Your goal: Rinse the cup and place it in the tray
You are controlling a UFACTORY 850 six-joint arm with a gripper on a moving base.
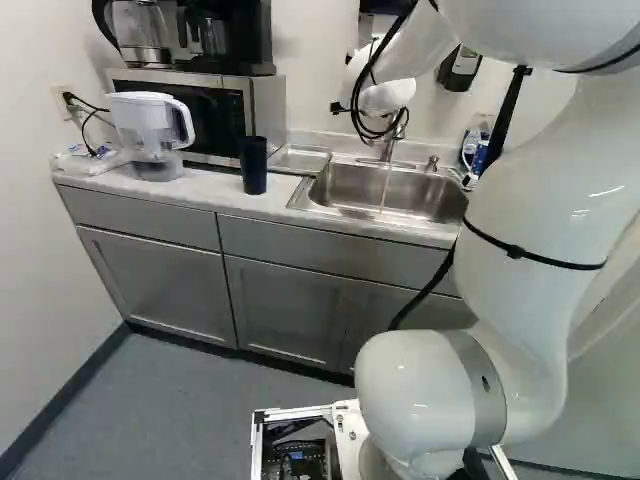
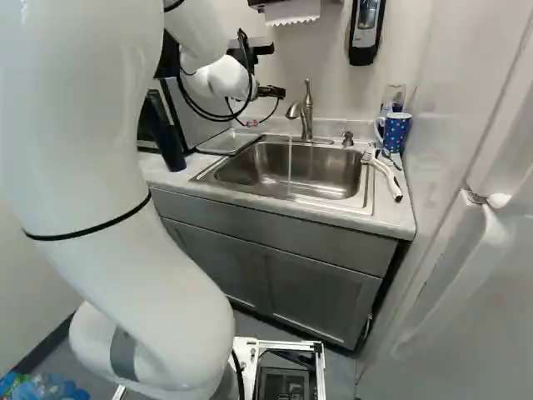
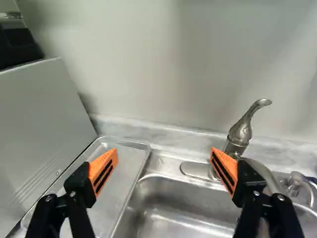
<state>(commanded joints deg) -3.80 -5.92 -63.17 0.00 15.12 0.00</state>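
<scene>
While the claw [image 3: 164, 152] is empty and spread wide, the grab comes first. Cup [image 1: 254, 165] stands on the counter [image 1: 215, 193], left of centre in the left base view, close to the microwave [image 1: 262, 105] and tray [image 3: 130, 171]. Sloppy approach angle: we tip it or scrape the microwave. Water [image 2: 290, 158] is running, so wet walls could slip on us. Rinsing too high, we'd hit the faucet [image 2: 307, 117].
</scene>
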